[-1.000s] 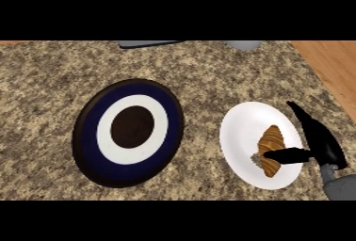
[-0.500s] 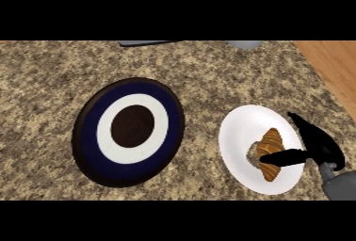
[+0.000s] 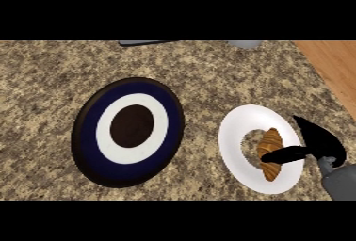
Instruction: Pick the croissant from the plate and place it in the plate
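A brown croissant (image 3: 269, 143) lies on the small white plate (image 3: 240, 141) at the right of the counter. My right hand (image 3: 321, 141) reaches in from the lower right, its thumb lying across the croissant's near half and its fingers still open over the plate's right edge. To the left rests a large plate (image 3: 129, 131) with a dark blue rim, a white ring and a dark brown middle. The left hand does not show.
The speckled granite counter (image 3: 83, 66) fills the view. A wooden floor strip (image 3: 334, 61) shows past the counter's right edge. A grey object (image 3: 243, 44) and a dark flat item (image 3: 142, 43) sit at the far edge.
My right hand has barely moved over the white plate, and its thumb still lies across the croissant. Both plates stay where they were.
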Controlling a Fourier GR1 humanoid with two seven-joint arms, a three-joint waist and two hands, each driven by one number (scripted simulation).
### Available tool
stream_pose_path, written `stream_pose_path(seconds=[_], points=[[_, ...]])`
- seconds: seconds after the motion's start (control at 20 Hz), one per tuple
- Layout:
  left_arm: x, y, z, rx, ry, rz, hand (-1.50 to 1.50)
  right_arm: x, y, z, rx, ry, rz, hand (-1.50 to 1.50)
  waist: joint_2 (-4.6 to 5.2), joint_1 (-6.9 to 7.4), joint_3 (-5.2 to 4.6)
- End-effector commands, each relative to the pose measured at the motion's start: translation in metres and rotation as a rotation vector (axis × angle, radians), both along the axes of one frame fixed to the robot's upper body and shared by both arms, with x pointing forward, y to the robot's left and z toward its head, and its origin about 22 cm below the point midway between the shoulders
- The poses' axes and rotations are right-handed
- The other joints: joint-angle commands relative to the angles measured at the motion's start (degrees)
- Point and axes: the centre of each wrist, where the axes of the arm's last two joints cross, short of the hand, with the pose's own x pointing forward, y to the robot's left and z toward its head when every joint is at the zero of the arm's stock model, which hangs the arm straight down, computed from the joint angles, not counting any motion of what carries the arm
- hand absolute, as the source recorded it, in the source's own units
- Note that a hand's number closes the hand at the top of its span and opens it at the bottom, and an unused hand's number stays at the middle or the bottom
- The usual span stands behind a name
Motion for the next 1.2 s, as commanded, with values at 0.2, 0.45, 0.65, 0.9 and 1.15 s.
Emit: stream_pose_path(seconds=[0.2,0.45,0.65,0.9,1.15], points=[[0.127,-0.037,0.031,-0.118,-0.599,-0.300,0.00,0.008,0.012,0.003,-0.059,0.089,-0.040,-1.50,0.43,-2.11,0.48],[0.131,-0.035,0.031,-0.115,-0.625,-0.306,0.00,0.010,0.022,0.001,-0.050,0.141,-0.041,-1.50,0.72,-2.48,0.81],[0.130,-0.035,0.025,-0.132,-0.631,-0.299,0.00,0.010,0.025,-0.001,-0.067,0.178,-0.062,-1.50,0.74,-2.55,0.77],[0.135,-0.034,0.022,-0.126,-0.654,-0.306,0.00,0.008,0.032,-0.006,-0.099,0.215,-0.053,-1.50,0.89,-2.19,0.77],[0.157,-0.045,0.028,-0.160,-0.739,-0.361,0.00,0.024,0.034,0.026,-0.168,0.030,-0.025,1.50,1.02,-1.39,1.01]])
